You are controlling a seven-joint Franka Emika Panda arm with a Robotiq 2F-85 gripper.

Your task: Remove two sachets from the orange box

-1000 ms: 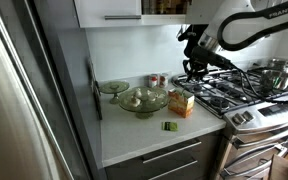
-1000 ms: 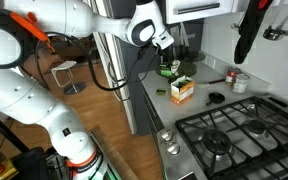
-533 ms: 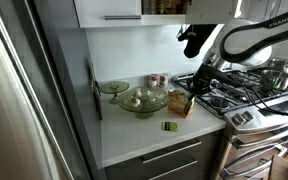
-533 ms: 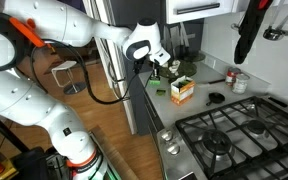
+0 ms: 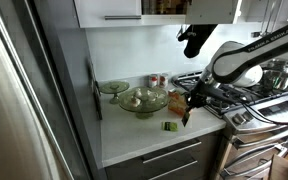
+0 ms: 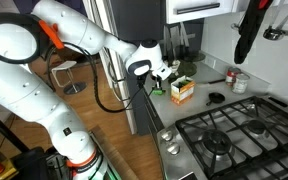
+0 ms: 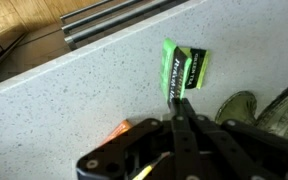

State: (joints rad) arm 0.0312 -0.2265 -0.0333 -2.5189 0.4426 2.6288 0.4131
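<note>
The orange box (image 5: pixel 179 102) stands on the white counter, and also shows in an exterior view (image 6: pixel 182 90). A corner of it shows in the wrist view (image 7: pixel 118 129). One dark green sachet (image 5: pixel 170 126) lies flat on the counter in front of the box; it also shows in the wrist view (image 7: pixel 192 66). My gripper (image 5: pixel 188 112) is low beside the box, close over that sachet. In the wrist view its fingers (image 7: pixel 178 100) are closed, with a bright green sachet strip (image 7: pixel 169 70) standing edge-on at their tips.
A green glass bowl (image 5: pixel 142 99) and a glass plate (image 5: pixel 112 88) sit behind the box, with cans (image 5: pixel 156 80) by the wall. The gas stove (image 5: pixel 239 92) with a pot (image 5: pixel 280 72) is beside the counter. The fridge side (image 5: pixel 44 90) bounds the other end.
My gripper has come down almost straight to just above the counter beside the lying sachet.
</note>
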